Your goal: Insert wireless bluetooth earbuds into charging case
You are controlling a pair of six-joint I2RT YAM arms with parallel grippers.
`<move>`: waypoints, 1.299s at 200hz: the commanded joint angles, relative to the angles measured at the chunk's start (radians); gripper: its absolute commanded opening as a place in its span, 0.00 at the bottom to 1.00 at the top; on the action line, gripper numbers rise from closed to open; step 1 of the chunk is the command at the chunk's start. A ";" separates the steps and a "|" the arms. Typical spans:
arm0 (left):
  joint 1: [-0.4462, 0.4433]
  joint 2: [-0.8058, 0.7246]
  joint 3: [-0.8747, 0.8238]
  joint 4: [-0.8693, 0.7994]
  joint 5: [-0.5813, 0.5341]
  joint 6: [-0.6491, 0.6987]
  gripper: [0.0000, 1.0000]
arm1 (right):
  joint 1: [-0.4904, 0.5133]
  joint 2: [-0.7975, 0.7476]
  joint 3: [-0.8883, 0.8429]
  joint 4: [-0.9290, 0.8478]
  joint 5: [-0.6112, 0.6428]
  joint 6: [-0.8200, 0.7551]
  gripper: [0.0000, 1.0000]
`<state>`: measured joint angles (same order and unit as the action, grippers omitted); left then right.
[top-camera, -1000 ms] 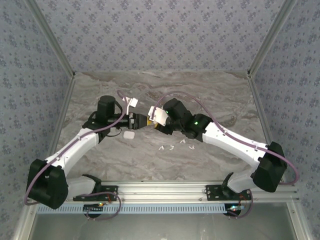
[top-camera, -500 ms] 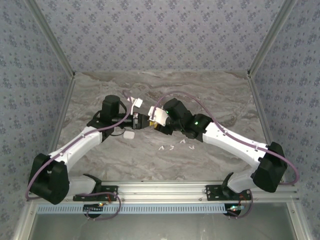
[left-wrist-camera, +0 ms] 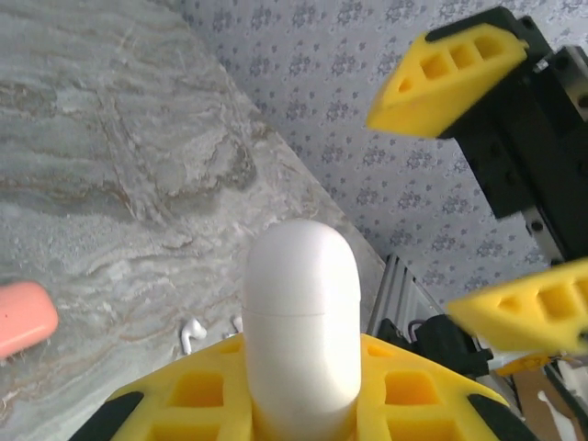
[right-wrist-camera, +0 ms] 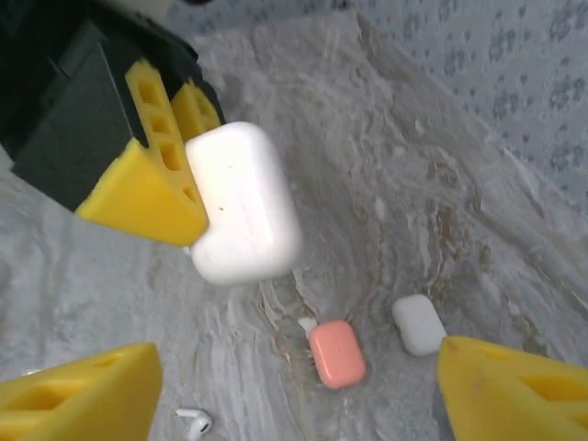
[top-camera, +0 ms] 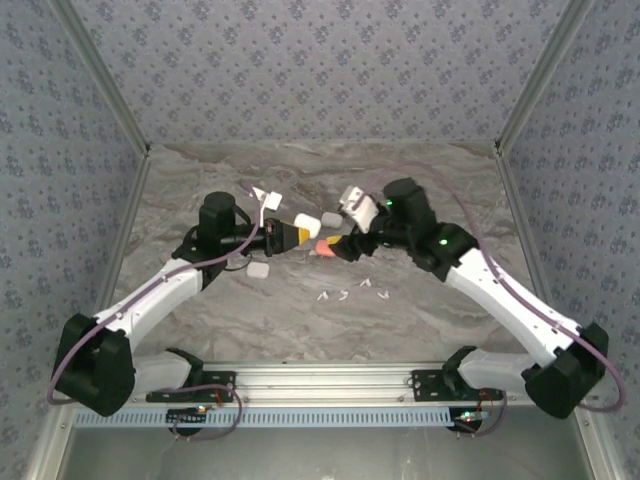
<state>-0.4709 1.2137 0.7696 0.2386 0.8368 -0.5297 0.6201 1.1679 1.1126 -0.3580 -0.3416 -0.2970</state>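
A closed white charging case hangs above the table, pinched at one end by my left gripper, which is shut on it. In the left wrist view the case stands up between the yellow fingers. My right gripper is open just right of it, not touching. From the right wrist view the case sits above the open right gripper. Several white earbuds lie on the table nearer the arm bases; one earbud shows below.
A pink case lies on the marble table under the grippers, with a small white case beside it. Another white case rests by the left arm. Patterned walls enclose the table on three sides.
My right gripper has opened, let go of the white case and pulled back to the right. My left gripper has closed on the case and now holds it alone.
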 commanded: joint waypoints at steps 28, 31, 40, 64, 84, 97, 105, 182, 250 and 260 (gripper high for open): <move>-0.087 -0.120 -0.056 0.231 -0.120 0.146 0.04 | -0.112 -0.080 -0.082 0.223 -0.362 0.322 1.00; -0.090 -0.123 -0.060 0.237 -0.125 0.153 0.04 | -0.113 -0.080 -0.082 0.234 -0.371 0.332 1.00; -0.103 -0.133 -0.070 0.258 -0.140 0.169 0.03 | -0.112 -0.076 -0.079 0.258 -0.390 0.355 1.00; -0.128 -0.149 -0.093 0.319 -0.161 0.186 0.01 | -0.106 -0.067 -0.074 0.285 -0.381 0.386 1.00; -0.139 -0.154 -0.101 0.340 -0.168 0.193 0.00 | -0.099 -0.056 -0.074 0.283 -0.344 0.388 1.00; -0.147 -0.152 -0.100 0.335 -0.169 0.198 0.00 | -0.098 -0.047 -0.072 0.282 -0.329 0.389 1.00; -0.150 -0.152 -0.099 0.335 -0.168 0.199 0.00 | -0.098 -0.041 -0.072 0.283 -0.319 0.394 1.00; -0.158 -0.148 -0.093 0.332 -0.171 0.210 0.00 | -0.077 0.002 -0.054 0.255 -0.215 0.397 1.00; -0.162 -0.144 -0.090 0.331 -0.168 0.219 0.00 | -0.085 0.037 -0.018 0.218 -0.158 0.403 1.00; -0.162 -0.143 -0.090 0.328 -0.168 0.223 0.00 | -0.087 0.039 -0.016 0.218 -0.158 0.403 1.00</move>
<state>-0.6239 1.0824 0.6643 0.5205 0.6338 -0.3370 0.5385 1.1919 1.0611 -0.1249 -0.5488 0.0902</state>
